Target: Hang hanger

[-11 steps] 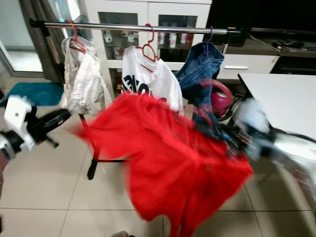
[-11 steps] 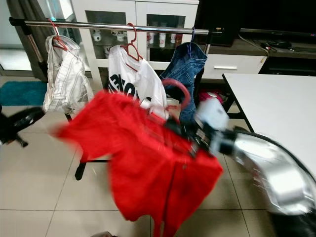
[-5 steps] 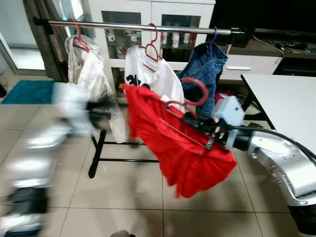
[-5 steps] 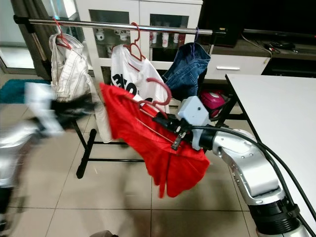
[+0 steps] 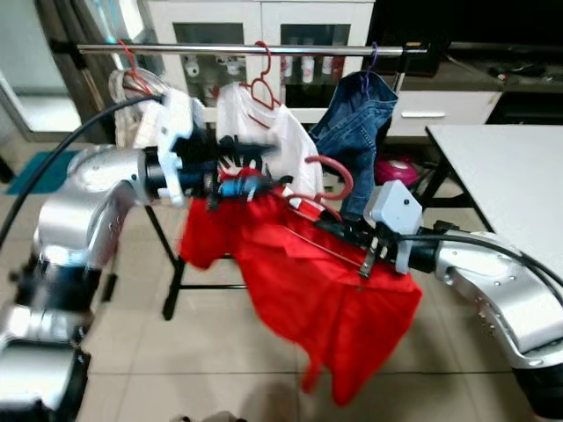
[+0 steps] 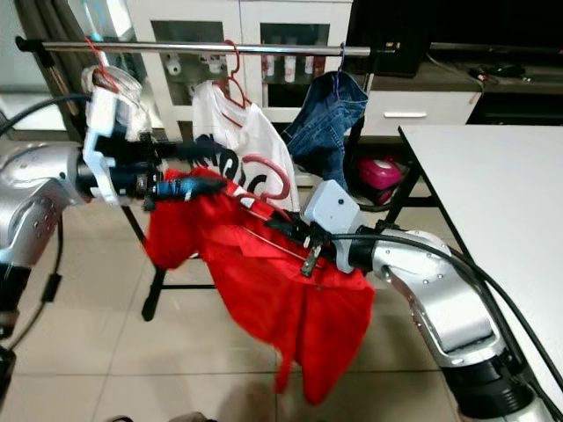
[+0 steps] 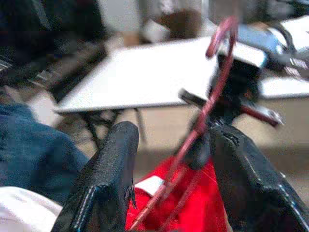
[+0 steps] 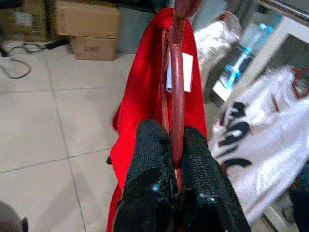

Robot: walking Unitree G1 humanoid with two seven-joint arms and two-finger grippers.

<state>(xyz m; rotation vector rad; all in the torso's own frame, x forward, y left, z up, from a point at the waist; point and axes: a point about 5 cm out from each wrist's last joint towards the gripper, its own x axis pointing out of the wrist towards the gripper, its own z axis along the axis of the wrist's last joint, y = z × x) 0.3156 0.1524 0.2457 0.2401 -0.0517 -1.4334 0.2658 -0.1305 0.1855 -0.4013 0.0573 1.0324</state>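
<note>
Left eye view: my right gripper (image 5: pixel 339 230) clamps the red hanger (image 5: pixel 327 180) carrying the red shirt (image 5: pixel 325 299); left gripper (image 5: pixel 255 180) fingers apart beside it; rail (image 5: pixel 246 49) not reached.

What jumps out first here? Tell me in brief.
The big bright red shirt draped on a red wire hanger, held mid-air before the chrome clothes rail. The right gripper is shut on the hanger, while the left gripper has open fingers either side of the hanger's neck.
</note>
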